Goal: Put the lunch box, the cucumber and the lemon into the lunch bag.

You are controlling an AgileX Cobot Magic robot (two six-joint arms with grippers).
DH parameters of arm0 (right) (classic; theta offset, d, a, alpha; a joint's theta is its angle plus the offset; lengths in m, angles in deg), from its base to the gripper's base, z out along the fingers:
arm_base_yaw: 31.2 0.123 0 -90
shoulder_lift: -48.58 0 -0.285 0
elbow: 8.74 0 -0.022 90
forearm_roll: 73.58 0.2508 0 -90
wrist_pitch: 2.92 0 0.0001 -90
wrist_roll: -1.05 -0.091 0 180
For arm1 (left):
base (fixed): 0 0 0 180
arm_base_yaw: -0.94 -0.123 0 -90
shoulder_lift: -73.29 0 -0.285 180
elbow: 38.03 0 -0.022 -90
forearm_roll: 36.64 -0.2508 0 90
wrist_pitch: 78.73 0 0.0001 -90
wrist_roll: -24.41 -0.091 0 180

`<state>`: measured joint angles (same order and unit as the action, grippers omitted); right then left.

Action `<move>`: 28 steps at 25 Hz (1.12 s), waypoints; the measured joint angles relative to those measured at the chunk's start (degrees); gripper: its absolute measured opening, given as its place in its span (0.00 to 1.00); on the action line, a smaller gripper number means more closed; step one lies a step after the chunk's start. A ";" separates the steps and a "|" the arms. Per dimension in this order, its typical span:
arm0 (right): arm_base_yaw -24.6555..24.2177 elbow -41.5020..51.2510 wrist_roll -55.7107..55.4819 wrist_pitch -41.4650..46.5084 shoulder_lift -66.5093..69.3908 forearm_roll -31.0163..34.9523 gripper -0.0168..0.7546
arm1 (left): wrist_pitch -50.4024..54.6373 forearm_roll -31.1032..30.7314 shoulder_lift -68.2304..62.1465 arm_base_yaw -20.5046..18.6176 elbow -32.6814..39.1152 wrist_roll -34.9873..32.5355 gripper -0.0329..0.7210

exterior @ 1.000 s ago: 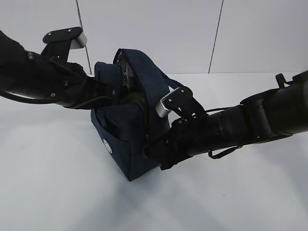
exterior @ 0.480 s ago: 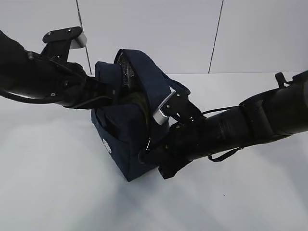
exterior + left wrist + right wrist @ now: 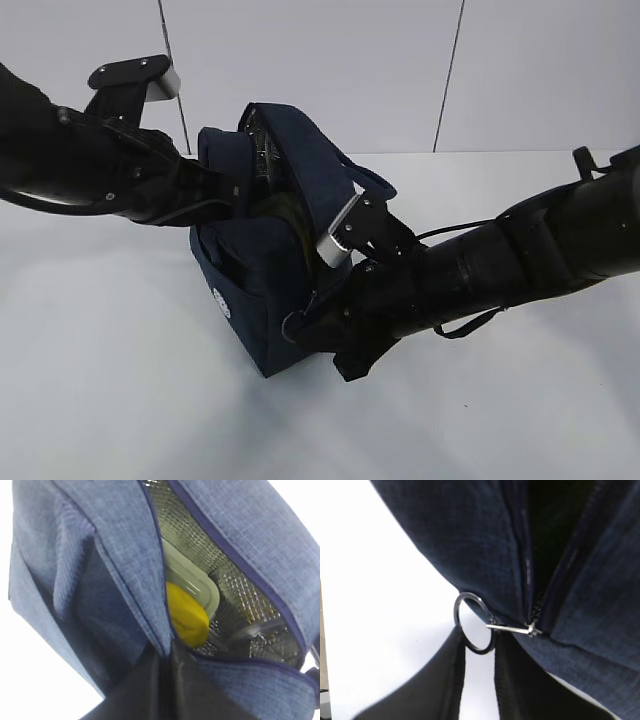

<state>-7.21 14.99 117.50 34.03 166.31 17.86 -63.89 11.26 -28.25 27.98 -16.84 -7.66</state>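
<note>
At the right gripper (image 3: 477, 652): jaws narrow, the ring pull (image 3: 474, 623) lying across the gap at the tips; cannot tell whether truly pinched or merely framed. Just beyond, the zipper slider (image 3: 535, 629) at the foot of a parted zip on the lunch bag (image 3: 470, 540).

At the left gripper (image 3: 162, 680): clamped shut on the bag's opening edge, holding the mouth apart. Inside against the silver lining, the lunch box (image 3: 192, 577) with the lemon (image 3: 186, 614) resting against its lid. No clear sight of the cucumber from either wrist.

Judged risks: ring slipping free if only loosely caught. Slider jamming on slack fabric if pulled off the zip line. Bag dragging or tipping on the table (image 3: 120, 400) should the left hold give, spilling the lemon toward the opening.
</note>
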 joint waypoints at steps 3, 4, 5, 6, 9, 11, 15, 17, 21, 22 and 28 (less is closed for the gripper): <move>0.00 0.00 -1.30 1.84 0.00 -0.13 0.23 | 0.00 0.00 0.00 0.00 0.00 0.00 0.04; 0.00 0.00 -1.79 2.33 0.00 -0.13 0.23 | -0.09 -0.10 0.00 0.00 0.00 0.00 0.04; 0.00 0.00 -2.21 2.65 0.00 -0.26 0.23 | -0.09 -0.10 0.00 0.00 0.00 0.00 0.04; 0.00 0.00 -2.45 2.99 0.00 -0.26 0.23 | -0.09 -0.10 0.00 0.00 0.00 0.00 0.04; 0.00 0.00 -3.04 3.11 0.00 -0.38 0.23 | -0.09 -0.10 0.00 0.00 0.00 0.00 0.04; -0.25 0.00 -4.18 3.11 0.00 -0.38 0.23 | -0.09 -0.10 0.00 0.00 0.00 0.00 0.04; -1.51 0.00 -9.30 3.00 -0.08 -0.38 0.23 | -0.09 -0.10 0.00 0.00 0.00 0.00 0.04; -2.58 0.00 -10.93 3.00 -0.08 -0.02 0.23 | -0.09 -0.10 0.00 0.00 0.00 0.00 0.04; -3.28 0.00 -12.56 3.46 -0.08 1.10 0.23 | -0.21 -0.10 0.00 0.00 0.00 0.00 0.04; -3.28 0.00 -12.80 3.71 -0.08 1.20 0.24 | -0.21 -0.10 0.00 0.00 0.00 0.00 0.04; -3.28 0.00 -13.03 4.68 0.37 1.20 0.24 | -0.32 -0.10 0.00 0.00 0.00 0.00 0.04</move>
<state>-10.49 14.99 104.46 38.72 166.68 19.06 -64.21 11.15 -28.25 27.98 -16.84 -7.66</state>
